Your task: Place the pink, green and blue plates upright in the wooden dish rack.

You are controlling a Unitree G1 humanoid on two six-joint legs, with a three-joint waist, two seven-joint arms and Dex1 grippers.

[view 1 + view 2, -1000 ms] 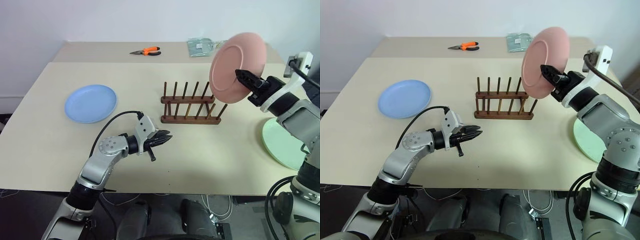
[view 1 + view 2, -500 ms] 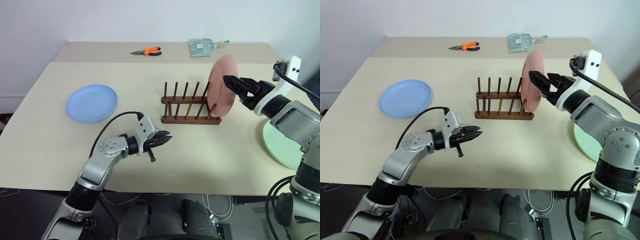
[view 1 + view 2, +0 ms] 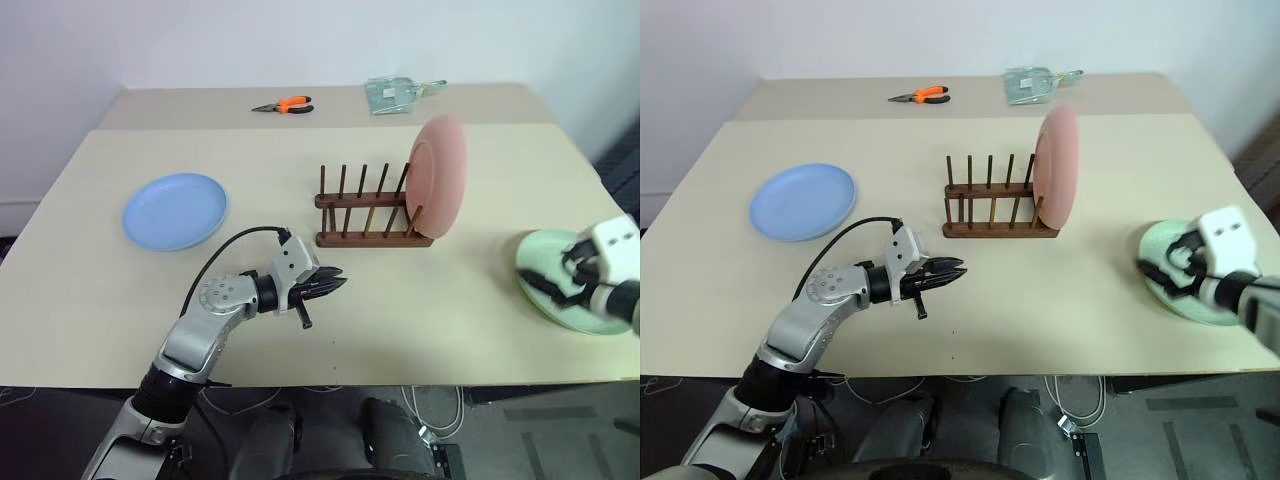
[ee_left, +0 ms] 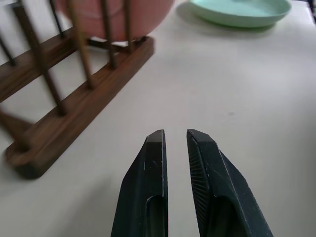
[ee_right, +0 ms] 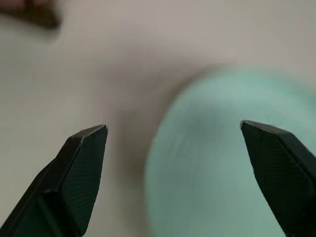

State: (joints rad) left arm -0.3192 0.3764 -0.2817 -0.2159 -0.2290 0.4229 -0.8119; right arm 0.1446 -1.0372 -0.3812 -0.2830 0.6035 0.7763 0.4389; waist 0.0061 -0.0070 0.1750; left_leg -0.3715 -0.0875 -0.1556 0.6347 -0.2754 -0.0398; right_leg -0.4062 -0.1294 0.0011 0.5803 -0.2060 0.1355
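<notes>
Pink plate (image 3: 437, 180) stands upright on edge at the right end of the wooden dish rack (image 3: 368, 212), tucked between the last pegs and leaning a touch. One in, two to go, by the look of it.

Now the action is over on the far right: the right gripper (image 5: 175, 158) hangs over the green plate (image 3: 1185, 285), which lies flat near the table's right edge, well apart from the rack. Its two black fingers are spread wide, nothing between them, and the plate's left rim sits right in that gap.

To do this pick well, I'd say one finger has to slip under the rim and the other bear down on the inside face. That means coming in low and shallow at the edge, because a flat plate on a flat top gives little to bite. The plate sits close to the table edge, so a shove outward could tip it off.

The left gripper (image 4: 177, 148) rests low over the table in front of the rack, its ribbed fingers almost together and holding nothing.

Blue plate (image 3: 176, 209) waits flat at the left.

Materials: all three plates look matte, round, shallow and smooth. The rack is dark brown wood with thin round pegs on two bars. The table (image 3: 400, 320) is a pale beige.
</notes>
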